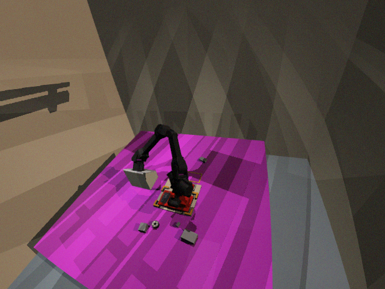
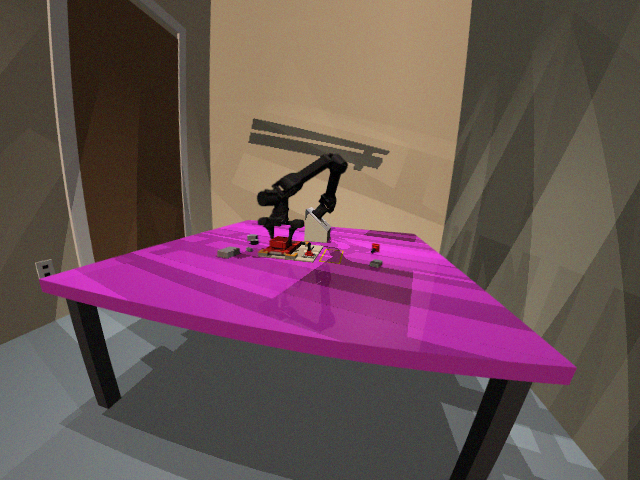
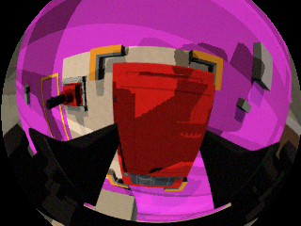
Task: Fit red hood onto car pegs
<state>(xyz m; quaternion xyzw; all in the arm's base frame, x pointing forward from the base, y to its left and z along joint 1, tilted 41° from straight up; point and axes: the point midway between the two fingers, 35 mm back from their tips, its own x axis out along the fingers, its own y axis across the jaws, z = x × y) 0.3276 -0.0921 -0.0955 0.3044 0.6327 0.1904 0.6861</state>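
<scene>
On the magenta worktop (image 2: 361, 320), the red flat-roofed hood (image 3: 162, 120) is gripped by the black tool (image 3: 160, 151) over the jigged chassis (image 3: 101, 88); lowering squarely onto the pegs is required next

Count on the counter (image 2: 423, 330): one robot arm (image 2: 310, 175) with one end effector (image 2: 281, 238); one red hood (image 3: 162, 122); one jig (image 1: 196, 190) carrying one chassis (image 3: 150, 180). Loose grey blocks: four seen in the top view, at (image 1: 142, 227), (image 1: 177, 224), (image 1: 189, 236) and (image 1: 203, 159). One small grey ring (image 1: 154, 224). One small red piece (image 2: 375, 248). One pale wedge-shaped block (image 1: 141, 178).
</scene>
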